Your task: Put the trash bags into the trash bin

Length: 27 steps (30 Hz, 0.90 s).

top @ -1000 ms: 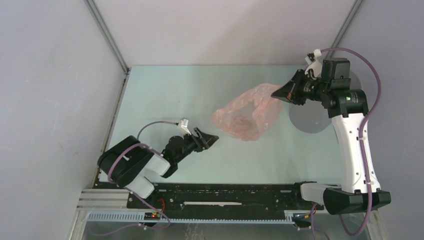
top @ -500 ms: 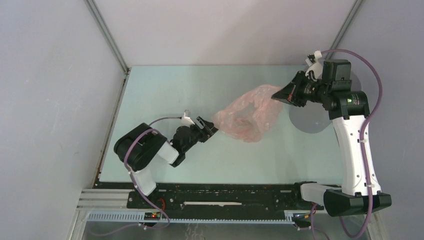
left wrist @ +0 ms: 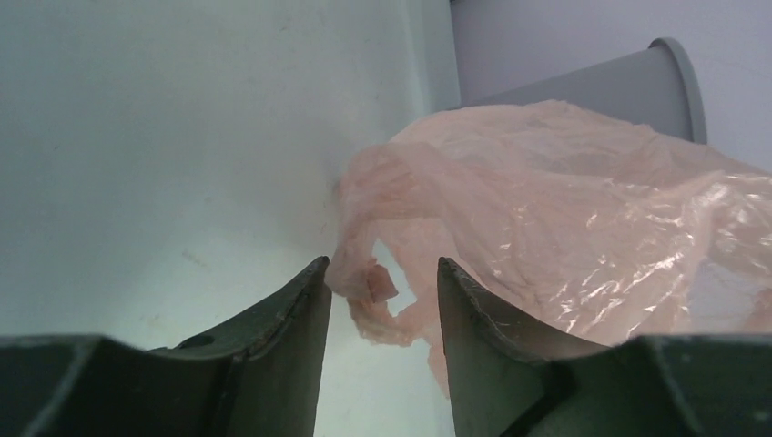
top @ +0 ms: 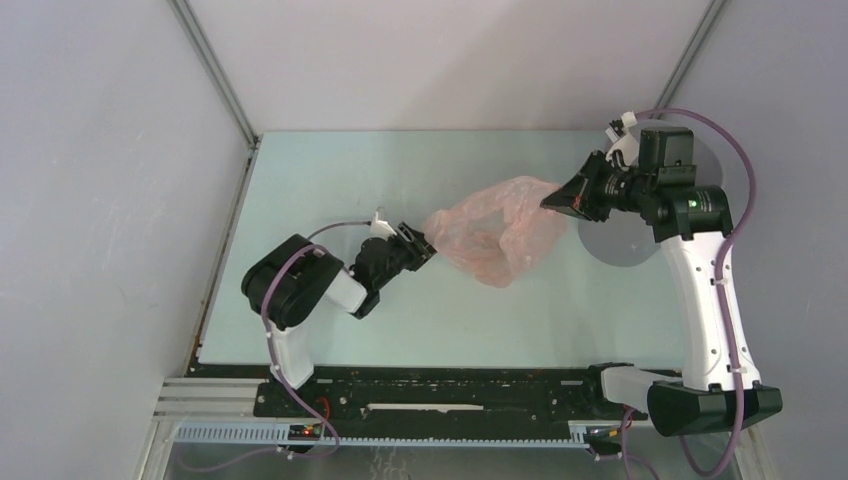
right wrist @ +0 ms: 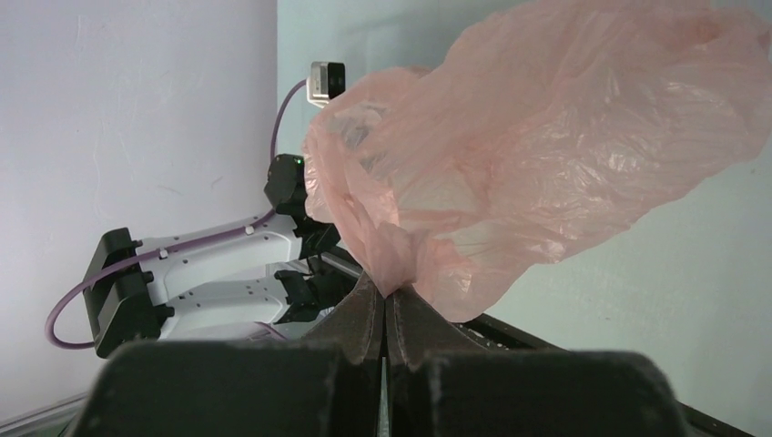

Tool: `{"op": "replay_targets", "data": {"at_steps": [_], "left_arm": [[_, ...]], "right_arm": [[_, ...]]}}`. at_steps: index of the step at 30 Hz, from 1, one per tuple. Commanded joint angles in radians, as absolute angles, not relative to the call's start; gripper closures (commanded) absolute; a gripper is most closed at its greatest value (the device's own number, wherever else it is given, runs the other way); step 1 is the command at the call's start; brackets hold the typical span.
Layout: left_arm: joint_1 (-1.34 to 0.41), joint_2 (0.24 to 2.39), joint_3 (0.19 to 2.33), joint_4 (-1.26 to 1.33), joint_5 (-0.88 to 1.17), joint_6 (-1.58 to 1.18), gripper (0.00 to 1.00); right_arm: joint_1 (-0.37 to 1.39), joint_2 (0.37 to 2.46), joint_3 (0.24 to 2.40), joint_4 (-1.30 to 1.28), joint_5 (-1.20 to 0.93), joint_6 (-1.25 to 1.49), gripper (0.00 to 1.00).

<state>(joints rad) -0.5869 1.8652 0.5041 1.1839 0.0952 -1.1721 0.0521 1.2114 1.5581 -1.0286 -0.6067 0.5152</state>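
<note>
The pale-pink translucent trash bag (top: pixel 498 232) hangs stretched over the table's middle. My right gripper (top: pixel 549 201) is shut on its right upper edge and holds it up; in the right wrist view the bag (right wrist: pixel 537 146) billows from the closed fingertips (right wrist: pixel 386 293). My left gripper (top: pixel 428 253) is open at the bag's left end. In the left wrist view a twisted pink corner of the bag (left wrist: pixel 378 296) lies between the two fingers (left wrist: pixel 378 273), ungripped. The light-grey trash bin (top: pixel 620 240) stands at the right, partly hidden under my right arm; its rim shows in the left wrist view (left wrist: pixel 678 73).
The pale-green table (top: pixel 330 180) is walled by white panels at the back and both sides. A black rail (top: pixel 440 390) runs along the near edge by the arm bases.
My left arm has reached right and forward until its open fingers straddle the bag's left corner. My right gripper has lowered slightly, still holding the bag.
</note>
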Motion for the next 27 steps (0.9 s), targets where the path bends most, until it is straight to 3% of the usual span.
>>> {"op": "replay_targets", "data": {"at_steps": [1, 5, 9, 11, 13, 17, 21, 23, 27], "left_arm": [[-0.578, 1.895, 0.581, 1.185, 0.124, -1.141, 0.51], [-0.56, 1.893, 0.57, 1.183, 0.105, -1.136, 0.66], [-0.509, 1.797, 0.503, 1.114, 0.055, -1.099, 0.95], [-0.476, 1.695, 0.473, 1.012, 0.043, -1.075, 1.0], [-0.443, 1.569, 0.514, 0.716, 0.062, -1.042, 1.0], [-0.424, 1.449, 0.874, -0.333, -0.11, -0.84, 1.0], [-0.362, 1.502, 1.322, -0.793, -0.193, -0.719, 1.0], [-0.313, 1.546, 1.599, -0.957, -0.213, -0.71, 1.0], [-0.3, 1.555, 2.224, -1.114, -0.27, -0.674, 1.0]], "right_arm": [[0.045, 1.176, 1.567, -1.032, -0.619, 0.491, 0.99], [0.046, 1.168, 1.56, -1.036, -0.614, 0.491, 1.0], [0.046, 1.153, 1.528, -1.043, -0.6, 0.481, 0.99], [0.046, 1.132, 1.483, -1.041, -0.59, 0.47, 1.0], [0.052, 1.101, 1.395, -1.025, -0.566, 0.455, 1.0], [0.107, 1.078, 1.215, -0.903, -0.471, 0.429, 1.0], [0.154, 1.229, 1.238, -0.705, -0.526, 0.51, 1.0], [0.176, 1.363, 1.43, -0.698, -0.566, 0.557, 1.0], [0.255, 1.529, 2.096, -0.895, -0.466, 0.543, 1.0]]}}
